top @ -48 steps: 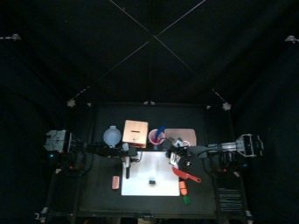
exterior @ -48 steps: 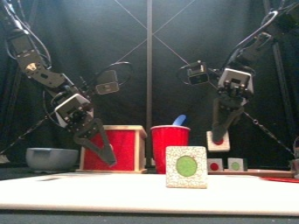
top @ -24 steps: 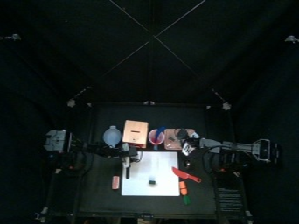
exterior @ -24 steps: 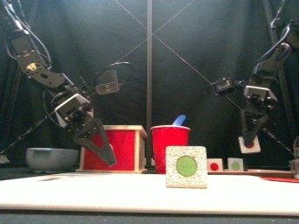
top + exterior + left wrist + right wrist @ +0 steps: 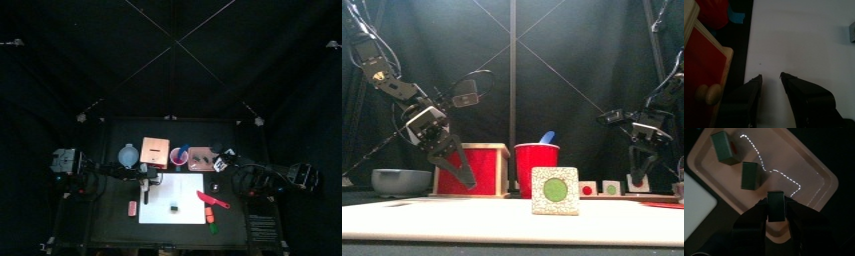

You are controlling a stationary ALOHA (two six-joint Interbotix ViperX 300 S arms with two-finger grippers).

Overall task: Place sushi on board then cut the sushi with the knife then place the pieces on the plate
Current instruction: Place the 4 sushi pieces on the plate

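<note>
Clamping a sushi piece [image 5: 775, 206] at lower centre, the right gripper [image 5: 775, 203] hangs over the tray [image 5: 811, 173]. Only frontally do we see a second piece [image 5: 555, 190] showing its green face on the board [image 5: 422, 220]. The left gripper [image 5: 771, 75] has its jaws apart.

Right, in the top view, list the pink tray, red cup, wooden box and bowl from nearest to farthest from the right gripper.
1. Pink tray, directly under the right gripper.
2. Red cup, just left of the tray.
3. Wooden box, left of the cup.
4. Bowl, far left.

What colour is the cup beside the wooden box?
The cup is red, clearest in the front view.
</note>
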